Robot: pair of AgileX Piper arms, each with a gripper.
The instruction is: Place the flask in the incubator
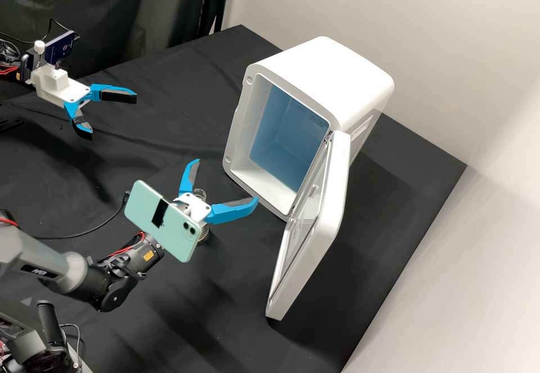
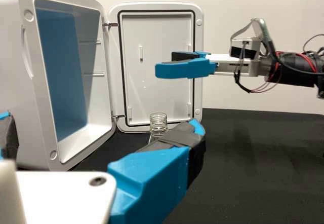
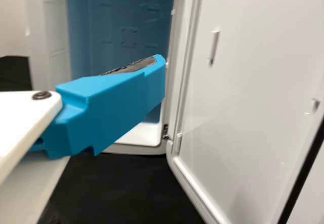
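A small clear glass flask (image 2: pixel 158 122) stands upright on the black bench in front of the white incubator (image 1: pixel 337 80). The incubator has a blue inside (image 3: pixel 116 26), and its door (image 1: pixel 315 221) is swung wide open. My right gripper (image 1: pixel 225 184) hangs open above the flask (image 1: pixel 198 195), which its wrist partly hides. In the left wrist view the right gripper (image 2: pixel 177 64) sits well above the flask's neck, before the door (image 2: pixel 157 62). My left gripper (image 1: pixel 109 115) stands open at the far left, away from both, holding nothing.
A pale green phone (image 1: pixel 163 218) is fixed on the right arm's wrist. Cables (image 1: pixel 95 227) trail across the bench at the left. The bench's edge (image 1: pixel 405 238) runs close behind the incubator, with a white wall beyond.
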